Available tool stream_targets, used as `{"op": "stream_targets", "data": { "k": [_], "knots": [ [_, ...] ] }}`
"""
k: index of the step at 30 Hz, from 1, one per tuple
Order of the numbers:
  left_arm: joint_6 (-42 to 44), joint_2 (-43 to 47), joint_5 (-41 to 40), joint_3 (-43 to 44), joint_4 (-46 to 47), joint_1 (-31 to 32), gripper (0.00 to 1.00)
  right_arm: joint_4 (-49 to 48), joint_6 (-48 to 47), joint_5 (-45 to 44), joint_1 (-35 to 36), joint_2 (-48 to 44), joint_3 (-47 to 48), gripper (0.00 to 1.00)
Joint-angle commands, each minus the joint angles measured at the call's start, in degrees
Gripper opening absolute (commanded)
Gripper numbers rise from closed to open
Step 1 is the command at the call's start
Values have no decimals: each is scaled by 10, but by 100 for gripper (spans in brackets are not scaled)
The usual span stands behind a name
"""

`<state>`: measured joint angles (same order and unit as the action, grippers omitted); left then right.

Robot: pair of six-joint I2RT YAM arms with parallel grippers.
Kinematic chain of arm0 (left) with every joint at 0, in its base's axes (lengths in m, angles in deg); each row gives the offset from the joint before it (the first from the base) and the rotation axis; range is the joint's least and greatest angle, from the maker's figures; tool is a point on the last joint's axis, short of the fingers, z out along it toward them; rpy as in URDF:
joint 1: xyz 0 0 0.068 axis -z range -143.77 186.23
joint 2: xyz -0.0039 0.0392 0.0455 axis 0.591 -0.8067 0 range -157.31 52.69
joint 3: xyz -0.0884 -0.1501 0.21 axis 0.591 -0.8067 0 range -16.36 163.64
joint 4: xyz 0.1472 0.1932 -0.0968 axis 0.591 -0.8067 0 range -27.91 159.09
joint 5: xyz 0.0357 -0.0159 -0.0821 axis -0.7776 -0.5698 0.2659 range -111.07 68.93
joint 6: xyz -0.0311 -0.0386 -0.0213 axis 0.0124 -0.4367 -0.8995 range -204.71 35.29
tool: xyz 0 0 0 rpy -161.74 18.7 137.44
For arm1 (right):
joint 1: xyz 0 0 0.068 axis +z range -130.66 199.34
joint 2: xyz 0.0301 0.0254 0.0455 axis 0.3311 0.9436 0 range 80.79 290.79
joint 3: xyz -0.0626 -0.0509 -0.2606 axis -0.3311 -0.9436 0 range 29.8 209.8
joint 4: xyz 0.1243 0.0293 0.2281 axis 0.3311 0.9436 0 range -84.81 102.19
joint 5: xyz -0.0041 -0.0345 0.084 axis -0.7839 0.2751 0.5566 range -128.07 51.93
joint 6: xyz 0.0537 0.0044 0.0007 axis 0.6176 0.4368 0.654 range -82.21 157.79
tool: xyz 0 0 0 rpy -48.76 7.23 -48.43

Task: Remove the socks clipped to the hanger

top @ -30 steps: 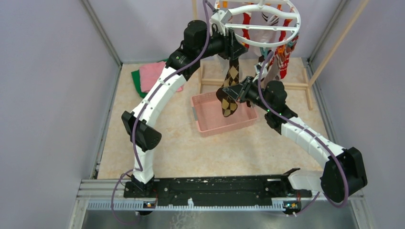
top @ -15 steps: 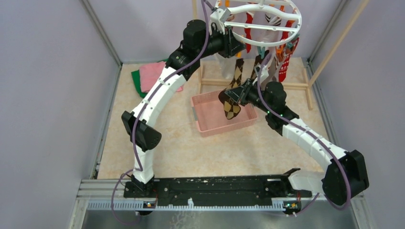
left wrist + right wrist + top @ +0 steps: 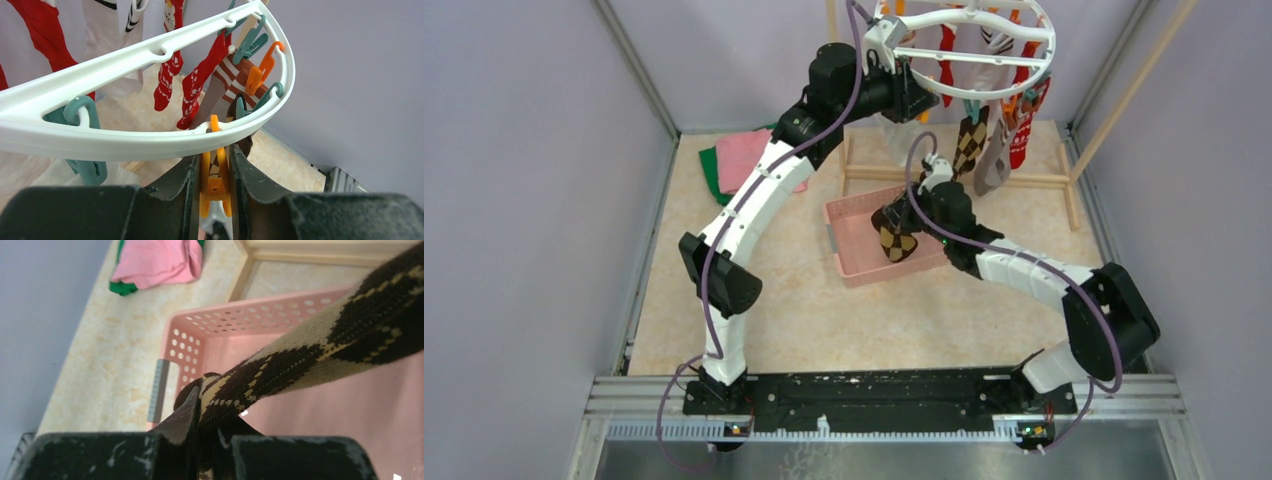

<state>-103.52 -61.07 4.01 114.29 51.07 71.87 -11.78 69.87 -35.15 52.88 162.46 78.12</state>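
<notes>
Left wrist view: the left gripper [image 3: 215, 165] is clamped on an orange clip [image 3: 215, 187] just under the rim of the hanger [image 3: 150, 142]. If it lets go abruptly, I judge the ring could swing and jostle the red patterned socks [image 3: 192, 90] hanging from it. The right gripper [image 3: 206, 412] is pinched tight on the brown-and-tan argyle sock [image 3: 325, 347], well below the hanger and over the pink basket [image 3: 225, 320]. Dropped off-centre, the sock could drape over the basket wall. It looks soft, knitted and pulled straight. I cannot tell whether its far end is free.
</notes>
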Motion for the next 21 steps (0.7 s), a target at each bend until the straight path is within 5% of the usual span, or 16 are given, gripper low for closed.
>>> {"op": "stream_targets", "data": {
  "k": [1,9,13,21],
  "knots": [
    [-4,29,1,-2,15,-3,0,-23,-25,-76,26,42,32,7],
    [-2,38,-1,-14,11,-2,0,-14,4,-186,29,13,-85,71],
    [-6,39,-1,-14,8,-3,0,13,15,-204,18,10,-97,75],
    [-9,48,3,-22,-6,-3,0,149,136,-292,-5,-65,-143,64]
  ]
}}
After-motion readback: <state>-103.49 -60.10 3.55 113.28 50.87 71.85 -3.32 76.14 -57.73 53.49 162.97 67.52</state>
